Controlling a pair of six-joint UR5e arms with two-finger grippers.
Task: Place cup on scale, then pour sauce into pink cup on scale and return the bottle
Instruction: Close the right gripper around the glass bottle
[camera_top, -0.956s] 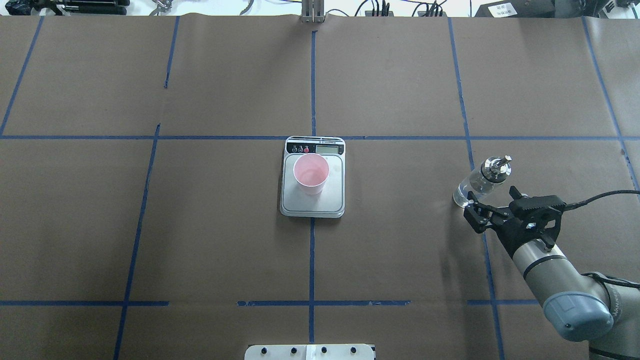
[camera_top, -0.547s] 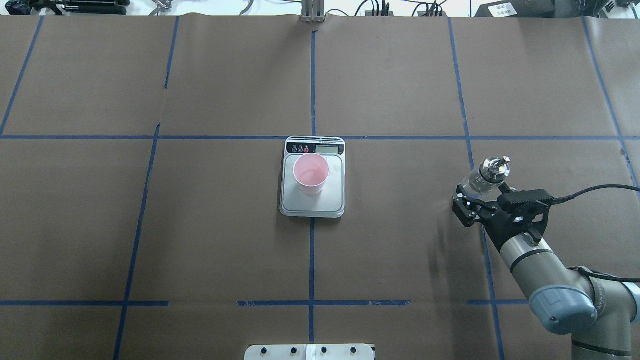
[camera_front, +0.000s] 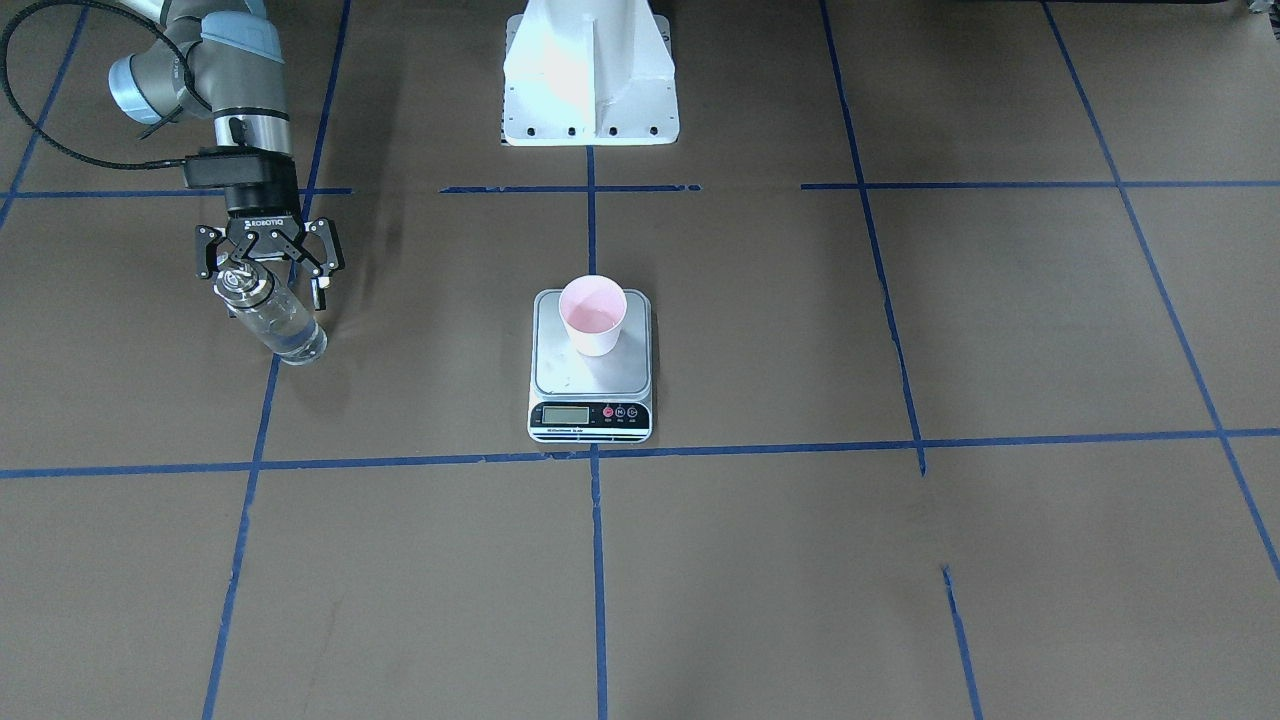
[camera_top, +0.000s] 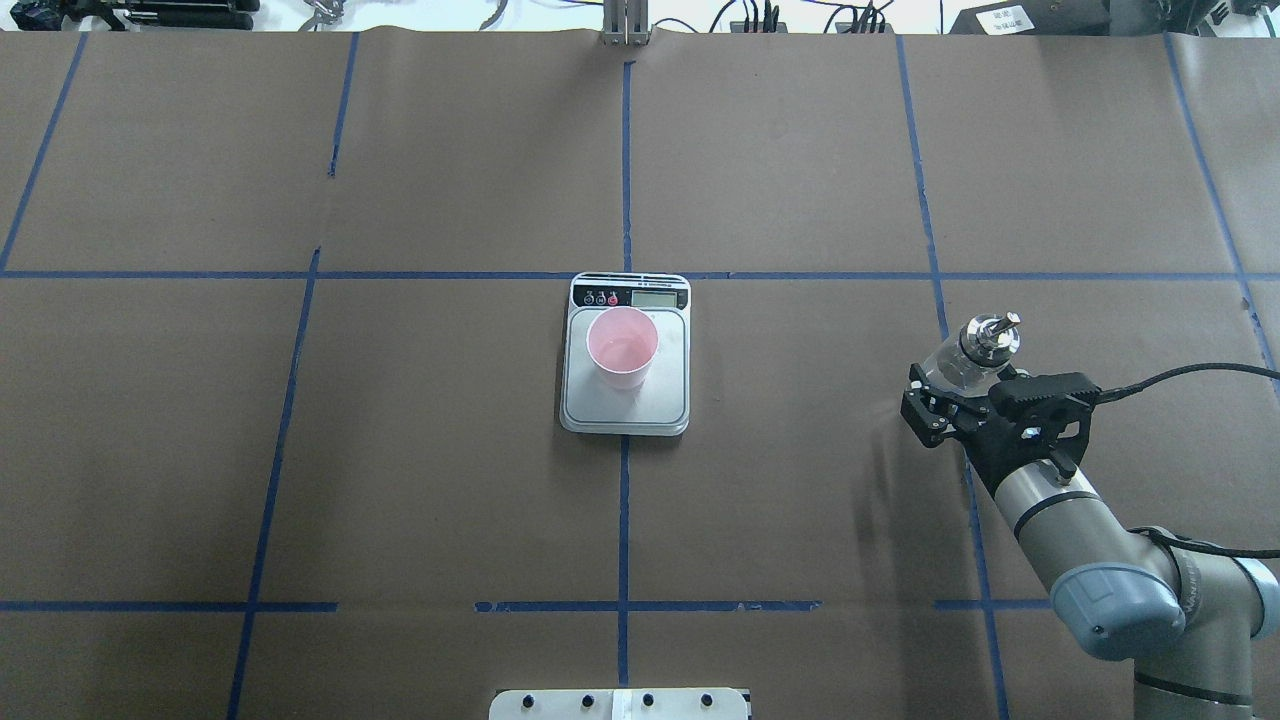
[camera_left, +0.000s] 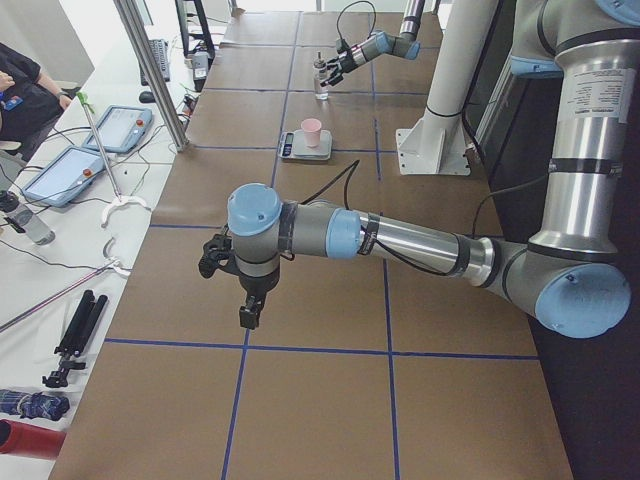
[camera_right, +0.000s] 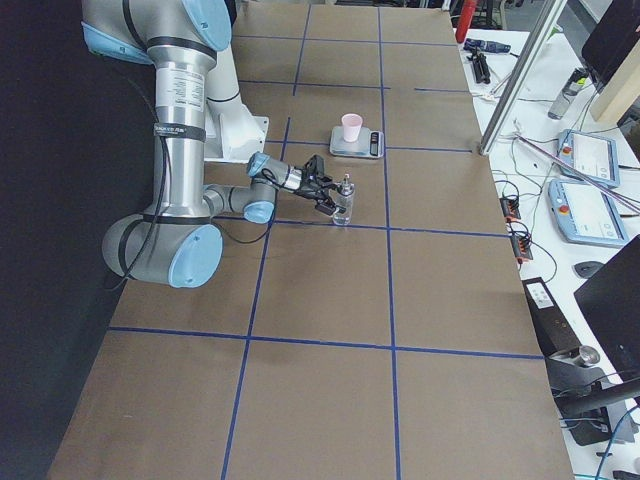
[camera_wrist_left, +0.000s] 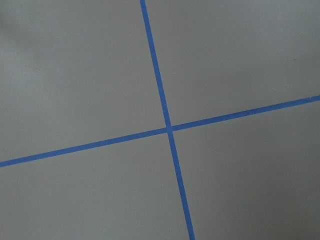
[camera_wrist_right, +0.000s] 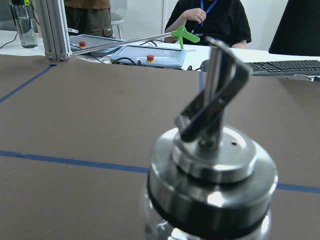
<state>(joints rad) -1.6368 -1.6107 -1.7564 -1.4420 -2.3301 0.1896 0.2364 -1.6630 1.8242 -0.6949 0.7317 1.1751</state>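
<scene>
Fingers of the right gripper (camera_front: 268, 283) stand wide apart, one to each side of the bottle (camera_top: 962, 358), spread far wider than its neck; we cannot tell whether either finger touches the glass. The bottle stands upright on the table (camera_top: 450, 450), close to a blue tape line (camera_top: 975, 540) and well to the right of the scale (camera_top: 625, 410) in the overhead view. Its metal pourer spout (camera_wrist_right: 212, 100) fills the right wrist view, close to the lens. We see the clear sauce (camera_front: 292, 337) low in the glass. The right arm reaches in low from the near right corner of the overhead view. The cup (camera_top: 621, 348) stands upright on the scale's steel platform, at about its middle, and the scale sits at the middle of the table. The left gripper (camera_left: 247, 314) hangs above the table's left end, far from the scale; we cannot tell whether it is wide or narrow, and its wrist view shows only crossed tape on brown paper
</scene>
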